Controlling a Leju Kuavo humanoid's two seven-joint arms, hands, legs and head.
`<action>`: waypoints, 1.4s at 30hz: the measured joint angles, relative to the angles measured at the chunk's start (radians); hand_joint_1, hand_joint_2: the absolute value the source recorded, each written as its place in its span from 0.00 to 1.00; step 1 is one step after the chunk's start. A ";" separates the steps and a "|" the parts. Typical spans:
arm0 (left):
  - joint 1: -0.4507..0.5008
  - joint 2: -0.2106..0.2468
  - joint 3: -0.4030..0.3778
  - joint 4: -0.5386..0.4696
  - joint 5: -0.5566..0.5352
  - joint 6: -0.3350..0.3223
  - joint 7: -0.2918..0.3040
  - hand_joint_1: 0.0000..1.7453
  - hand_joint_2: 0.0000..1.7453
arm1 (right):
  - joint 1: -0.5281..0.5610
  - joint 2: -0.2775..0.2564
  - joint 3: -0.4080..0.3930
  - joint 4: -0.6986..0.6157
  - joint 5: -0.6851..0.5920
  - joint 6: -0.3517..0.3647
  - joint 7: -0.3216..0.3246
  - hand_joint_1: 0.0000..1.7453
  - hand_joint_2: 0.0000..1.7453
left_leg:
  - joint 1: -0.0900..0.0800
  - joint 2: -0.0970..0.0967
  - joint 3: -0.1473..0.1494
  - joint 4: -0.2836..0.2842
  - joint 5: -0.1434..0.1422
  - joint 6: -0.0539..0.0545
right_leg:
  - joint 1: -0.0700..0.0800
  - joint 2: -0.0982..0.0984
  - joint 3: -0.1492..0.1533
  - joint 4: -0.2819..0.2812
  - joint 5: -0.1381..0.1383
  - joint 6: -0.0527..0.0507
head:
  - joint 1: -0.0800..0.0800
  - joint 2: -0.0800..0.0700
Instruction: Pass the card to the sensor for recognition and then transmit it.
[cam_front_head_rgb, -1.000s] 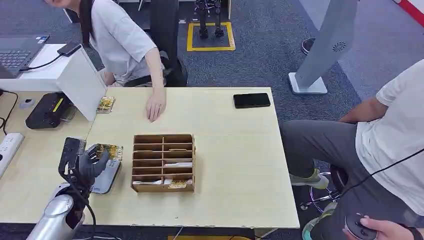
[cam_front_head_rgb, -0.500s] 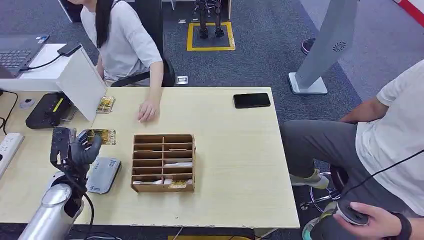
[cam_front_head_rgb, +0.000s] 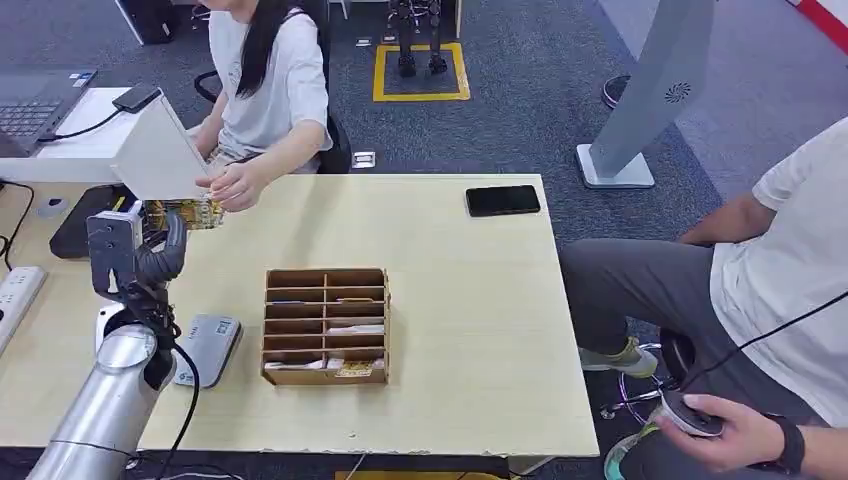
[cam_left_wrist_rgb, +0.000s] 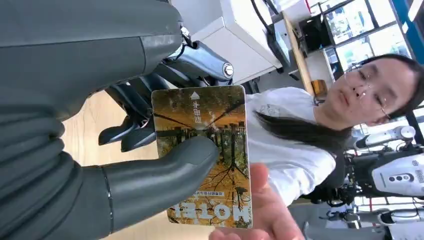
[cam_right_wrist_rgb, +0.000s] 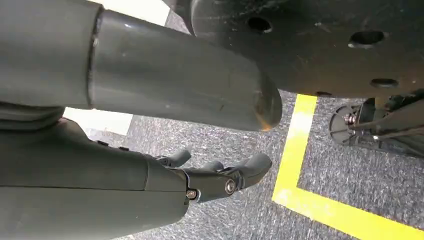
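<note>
My left hand (cam_front_head_rgb: 150, 256) is raised over the table's left side and pinches a yellow-brown hotel card (cam_front_head_rgb: 186, 213) between thumb and fingers. In the left wrist view the thumb (cam_left_wrist_rgb: 165, 175) presses on the card (cam_left_wrist_rgb: 202, 120), and a person's hand (cam_left_wrist_rgb: 267, 202) touches its far end. That person's hand (cam_front_head_rgb: 235, 185) reaches in from the far side of the table. The grey sensor pad (cam_front_head_rgb: 206, 348) lies flat on the table below my left arm. My right hand (cam_right_wrist_rgb: 220, 177) hangs over the floor, fingers apart, holding nothing.
A wooden compartment box (cam_front_head_rgb: 327, 325) with several cards stands mid-table, right of the sensor. A black phone (cam_front_head_rgb: 502, 200) lies at the far right edge. A white stand (cam_front_head_rgb: 160, 150) and a black device (cam_front_head_rgb: 85, 215) sit far left. A seated person (cam_front_head_rgb: 780, 290) is at the right.
My left hand has lifted the card off the sensor pad and carried it toward the table's far left. The person across has brought a hand up to meet the card.
</note>
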 joint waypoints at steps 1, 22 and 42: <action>0.000 -0.001 0.000 0.000 -0.001 0.000 0.000 1.00 1.00 | 0.000 -0.005 0.002 0.011 0.000 -0.005 0.000 0.00 0.00 | 0.000 0.000 0.000 0.000 0.000 0.000 | 0.000 0.000 0.000 0.000 0.000 0.000 | 0.001 0.000; 0.000 -0.006 0.000 0.019 0.010 -0.033 0.032 0.00 1.00 | -0.020 -0.132 0.020 0.301 0.000 -0.161 -0.004 0.00 0.00 | 0.000 0.000 0.000 0.000 0.000 0.000 | 0.000 0.000 0.000 0.000 0.000 0.000 | 0.000 0.000; 0.188 0.121 0.000 -0.339 -0.164 -0.243 -0.185 0.00 1.00 | -0.014 -0.187 0.039 0.333 0.000 -0.081 -0.066 0.00 0.00 | 0.000 0.002 -0.001 0.000 -0.001 0.000 | 0.000 0.002 -0.002 0.000 -0.001 0.000 | 0.000 0.000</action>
